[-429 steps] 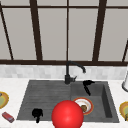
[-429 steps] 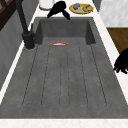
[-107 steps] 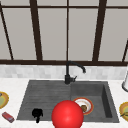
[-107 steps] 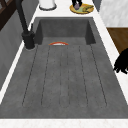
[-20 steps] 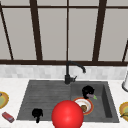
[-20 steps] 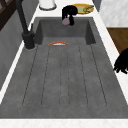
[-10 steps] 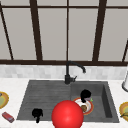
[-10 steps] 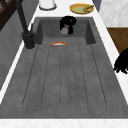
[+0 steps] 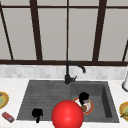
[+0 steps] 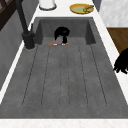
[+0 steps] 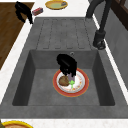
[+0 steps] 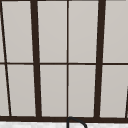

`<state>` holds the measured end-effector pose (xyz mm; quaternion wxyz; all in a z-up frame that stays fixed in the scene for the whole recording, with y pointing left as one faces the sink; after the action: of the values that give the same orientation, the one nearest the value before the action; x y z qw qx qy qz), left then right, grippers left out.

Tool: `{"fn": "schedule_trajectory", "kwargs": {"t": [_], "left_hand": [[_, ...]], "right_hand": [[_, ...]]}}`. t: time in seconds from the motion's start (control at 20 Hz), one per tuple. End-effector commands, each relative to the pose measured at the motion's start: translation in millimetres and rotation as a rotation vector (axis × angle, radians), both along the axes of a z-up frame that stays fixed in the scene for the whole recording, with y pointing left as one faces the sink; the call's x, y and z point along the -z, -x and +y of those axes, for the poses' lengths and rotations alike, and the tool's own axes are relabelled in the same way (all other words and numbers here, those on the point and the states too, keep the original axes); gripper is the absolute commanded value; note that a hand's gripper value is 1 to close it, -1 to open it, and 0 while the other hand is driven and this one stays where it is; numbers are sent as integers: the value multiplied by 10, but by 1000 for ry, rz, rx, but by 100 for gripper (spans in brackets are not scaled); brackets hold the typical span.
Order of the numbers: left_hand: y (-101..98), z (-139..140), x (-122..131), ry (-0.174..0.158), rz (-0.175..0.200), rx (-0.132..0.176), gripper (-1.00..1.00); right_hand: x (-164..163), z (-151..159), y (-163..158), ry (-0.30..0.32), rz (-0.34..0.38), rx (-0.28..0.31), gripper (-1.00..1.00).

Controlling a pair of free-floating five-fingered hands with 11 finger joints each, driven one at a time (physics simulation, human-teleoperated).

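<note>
Right side view: right robot hand (image 11: 66, 64) (fingers curled) pinches a purple item (image 11: 71, 74) over the plate (image 11: 82, 88).

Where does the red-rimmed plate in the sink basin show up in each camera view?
Front view: plate in the basin, right of centre, under the right robot hand.
Left side view: an orange sliver of rim at the basin's near edge, below the hand.
Right side view: plate mid-basin, with food on it.
Upper view: not in it.
Shared landmark: the black faucet.
</note>
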<state>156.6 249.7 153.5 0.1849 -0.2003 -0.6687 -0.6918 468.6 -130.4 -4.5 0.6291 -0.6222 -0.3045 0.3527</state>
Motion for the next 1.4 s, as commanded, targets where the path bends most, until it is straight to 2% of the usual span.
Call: {"fn": "schedule_trajectory", "kwargs": {"t": [0.0, 0.35, 0.5, 0.6, 0.7, 0.75, 0.85, 0.95, 1.0, 1.05, 1.2, 1.35], "left_hand": [[0, 0, 0, 0, 0, 0, 0], [0, 0, 0, 0, 0, 0, 0], [0, 0, 0, 0, 0, 0, 0], [0, 0, 0, 0, 0, 0, 0], [0, 0, 0, 0, 0, 0, 0], [0, 0, 0, 0, 0, 0, 0], [0, 0, 0, 0, 0, 0, 0], [0, 0, 0, 0, 0, 0, 0], [0, 0, 0, 0, 0, 0, 0], [0, 0, 0, 0, 0, 0, 0], [0, 0, 0, 0, 0, 0, 0], [0, 0, 0, 0, 0, 0, 0]], "right_hand": [[301, 116, -310, 29, 2, -22, 100], [837, 296, -859, 40, 9, -19, 100], [844, 312, -1093, 87, 61, -7, 100], [828, 360, -1225, 122, 140, 3, 100], [863, 384, -1242, 128, 220, -11, 100], [829, 394, -1118, 135, 240, -7, 100], [686, 515, -881, 144, 244, 35, 100], [632, 565, -879, 167, 257, 41, 100], [603, 573, -981, 178, 267, 40, 100], [609, 586, -957, 184, 267, 55, -100], [592, 567, -922, 188, 277, 68, -100], [407, 439, -887, 176, 285, 38, -100]]}}
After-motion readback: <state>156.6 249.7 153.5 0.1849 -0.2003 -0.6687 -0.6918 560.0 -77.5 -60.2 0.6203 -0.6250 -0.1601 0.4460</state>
